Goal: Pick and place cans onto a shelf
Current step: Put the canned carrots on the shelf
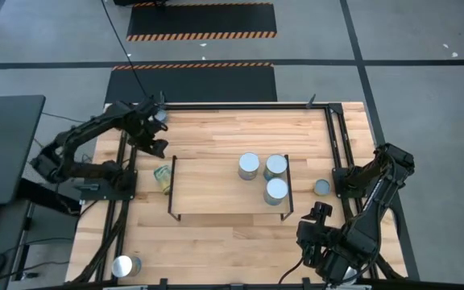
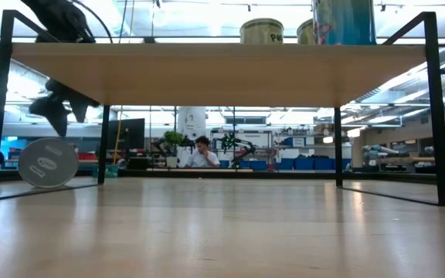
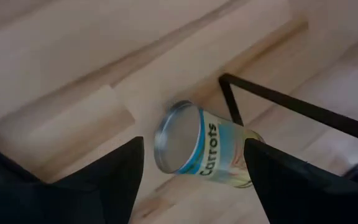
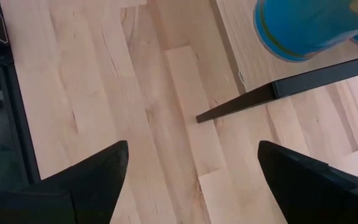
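Currently:
Left gripper (image 3: 191, 186): jaws apart, above tipped can (image 3: 204, 149) beside shelf (image 1: 216, 189) left end.
Right gripper (image 4: 191, 186): jaws apart, near shelf right corner.
Risk: tipped can rolls away under uneven closing.

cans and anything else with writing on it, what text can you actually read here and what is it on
"Carrots": on the label of the can lying on its side by the shelf's black end frame, seen between the left gripper's open fingers.
"Pe...": start of a word on a can standing on the shelf; the rest is cut off.
Marking on the round end of the lying can in the low view: too blurred to read.
Other cans' labels: unreadable.
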